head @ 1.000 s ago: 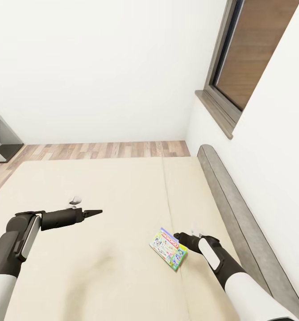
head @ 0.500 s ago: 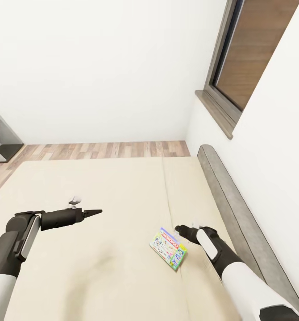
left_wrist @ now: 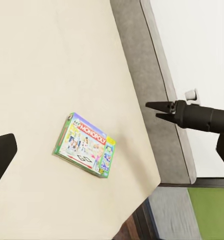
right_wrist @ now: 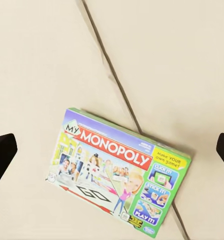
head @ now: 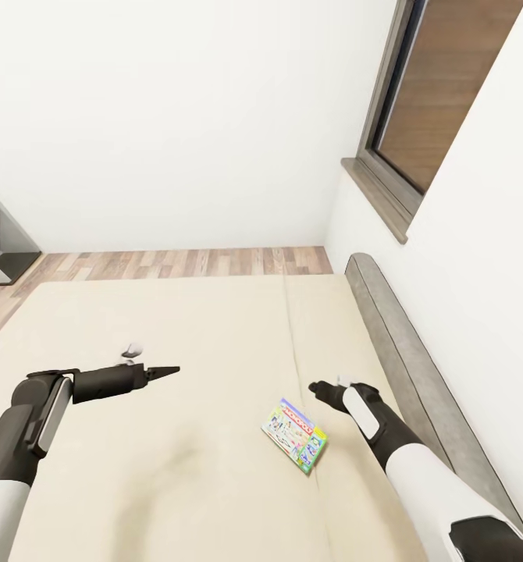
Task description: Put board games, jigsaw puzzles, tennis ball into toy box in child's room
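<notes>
One board game (head: 294, 435), a flat "My Monopoly" box with a white-green cartoon cover, lies flat on the cream bed (head: 176, 328) near its right side. My right gripper (head: 316, 387) hovers just beyond the box's far right corner, open and holding nothing. In the right wrist view the box (right_wrist: 119, 172) lies below, and the fingertips (right_wrist: 1, 150) show at the picture's two edges. My left gripper (head: 166, 371) hangs over the middle of the mattress, well left of the box, open and empty. The left wrist view shows the box (left_wrist: 85, 150) and the right gripper (left_wrist: 154, 110).
A grey padded bed frame (head: 402, 343) runs along the right wall under a dark-framed window (head: 441, 94). A seam (head: 293, 343) splits the two mattresses and passes under the box. Wood-plank floor (head: 176, 263) lies beyond the bed, with a grey shelf unit (head: 0, 242) at far left.
My right gripper has drawn away from the box's right edge, moving farther up the bed. The box and the left arm have stayed put.
</notes>
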### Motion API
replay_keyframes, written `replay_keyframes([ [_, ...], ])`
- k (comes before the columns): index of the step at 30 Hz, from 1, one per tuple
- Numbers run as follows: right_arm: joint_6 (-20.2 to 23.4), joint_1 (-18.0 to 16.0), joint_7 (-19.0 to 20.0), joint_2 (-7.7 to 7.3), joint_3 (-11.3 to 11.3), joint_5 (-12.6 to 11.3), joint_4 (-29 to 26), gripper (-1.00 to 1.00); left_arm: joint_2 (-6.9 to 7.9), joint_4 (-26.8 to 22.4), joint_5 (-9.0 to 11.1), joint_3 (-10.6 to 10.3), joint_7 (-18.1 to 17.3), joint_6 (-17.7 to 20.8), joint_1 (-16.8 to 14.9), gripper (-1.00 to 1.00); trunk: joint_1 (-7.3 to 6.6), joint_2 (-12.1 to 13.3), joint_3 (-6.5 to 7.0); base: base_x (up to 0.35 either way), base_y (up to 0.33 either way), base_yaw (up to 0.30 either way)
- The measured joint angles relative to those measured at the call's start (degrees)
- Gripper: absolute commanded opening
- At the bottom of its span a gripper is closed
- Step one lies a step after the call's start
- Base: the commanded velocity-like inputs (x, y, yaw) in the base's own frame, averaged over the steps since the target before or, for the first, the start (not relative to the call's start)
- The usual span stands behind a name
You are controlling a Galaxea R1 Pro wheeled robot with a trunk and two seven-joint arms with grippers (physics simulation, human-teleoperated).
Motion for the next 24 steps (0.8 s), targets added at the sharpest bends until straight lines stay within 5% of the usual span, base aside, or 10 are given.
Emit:
replay_keyframes([
  [12, -0.3, 0.0, 2.3, -0.07, 0.3, 0.1, -1.1, 1.00, -0.01, -2.3, 1.1, 0.1, -1.3, 2.4, -4.1, 1.00, 0.00, 0.0, 0.00, 0.000, 0.000, 0.000],
  [24, -0.3, 0.7, 3.0, -0.93, 0.1, 0.0, -5.6, 1.00, 0.35, -2.0, 1.8, 0.4, -2.5, 3.2, -5.0, 1.00, 0.00, 0.0, 0.00, 0.000, 0.000, 0.000],
])
